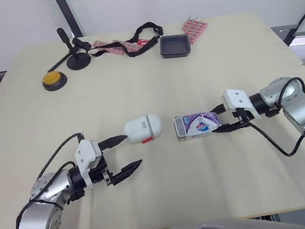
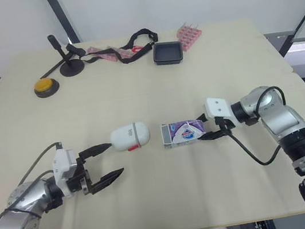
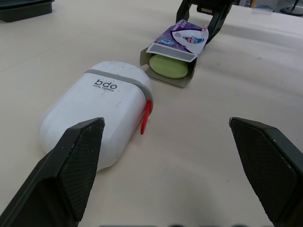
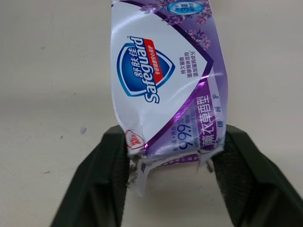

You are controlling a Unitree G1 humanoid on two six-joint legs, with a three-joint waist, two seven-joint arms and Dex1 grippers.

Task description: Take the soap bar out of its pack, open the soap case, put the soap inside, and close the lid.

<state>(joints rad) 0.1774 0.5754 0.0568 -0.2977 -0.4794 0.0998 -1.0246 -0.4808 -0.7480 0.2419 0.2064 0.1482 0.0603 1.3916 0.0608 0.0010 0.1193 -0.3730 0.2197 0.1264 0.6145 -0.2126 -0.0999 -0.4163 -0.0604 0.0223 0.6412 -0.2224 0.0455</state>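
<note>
Nearest on the desk point(image 1: 154, 91), the left gripper point(image 1: 132, 149) is being held low with its fingers point(image 3: 71, 165) spread wide, gripping nothing. The white soap case point(image 1: 143, 129) is lying on its side just ahead of that gripper, lid closed, with a grey band around it and a red clasp point(image 3: 147, 117) on the side towards the open gap. One fingertip is being kept close against the case's end; whether they touch cannot be told.

Just beside the case, with a bare strip of desk between them, the purple and white soap pack point(image 1: 196, 125) is being gripped at its far end by the closed fingers point(image 4: 102, 179) of the right gripper point(image 1: 221, 122). The pack's open end is being turned towards the case, and the green soap bar point(image 3: 169, 66) is being shown inside it, partly covered by the loose flap.

Well apart, along the far edge, a yellow button point(image 1: 54, 79), a black stand point(image 1: 73, 51), a black strap point(image 1: 142, 33) over a pink patterned wrapper point(image 1: 110, 45), a black tray point(image 1: 175, 46) and a pink rack point(image 1: 194, 27) are being left untouched.
</note>
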